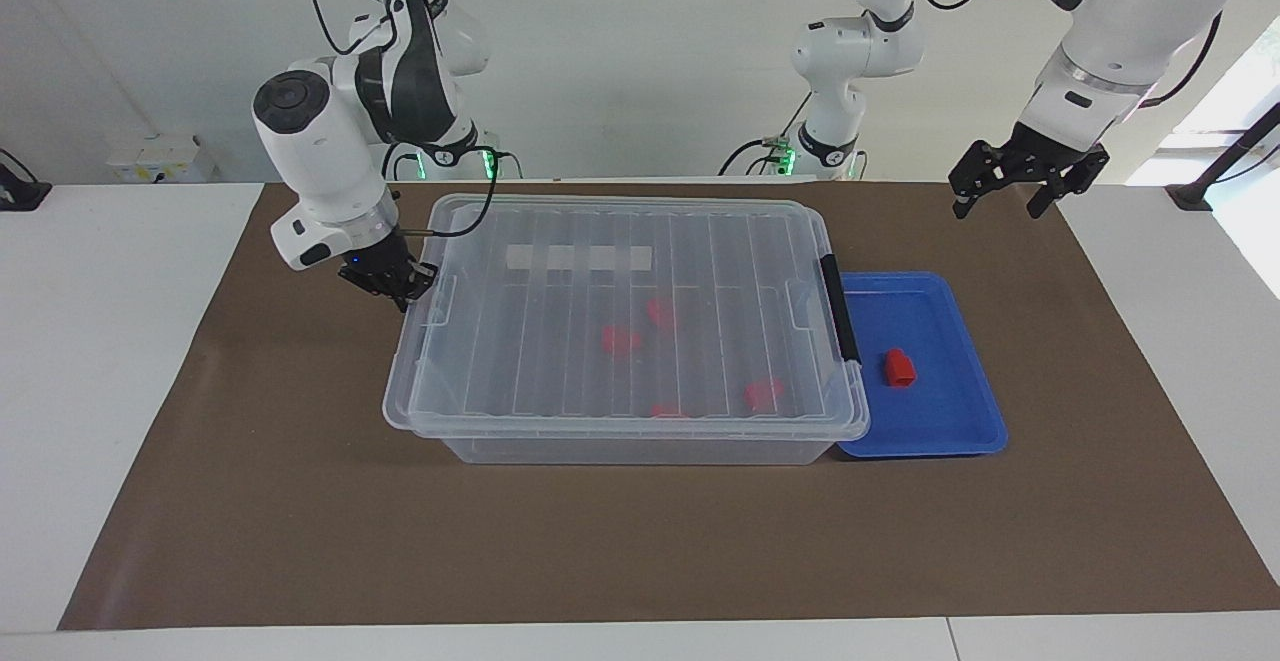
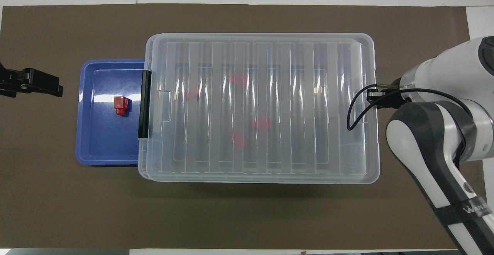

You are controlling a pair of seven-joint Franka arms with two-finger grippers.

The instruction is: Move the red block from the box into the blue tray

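R pincer (image 1: 402,293) clamped on lid (image 1: 620,311) | L pincer (image 1: 1010,186) wide | brown mat (image 1: 300,501), white wall (image 1: 650,41)

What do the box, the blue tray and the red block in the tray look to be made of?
Box: clear, glossy plastic, likely; red pieces show through its ribbed lid, which carries glare.
Blue tray: opaque moulded plastic, apparently, smooth and shiny; a white highlight sits on its floor.
Red block: solid bright plastic by its look, evenly coloured, sharp-edged.
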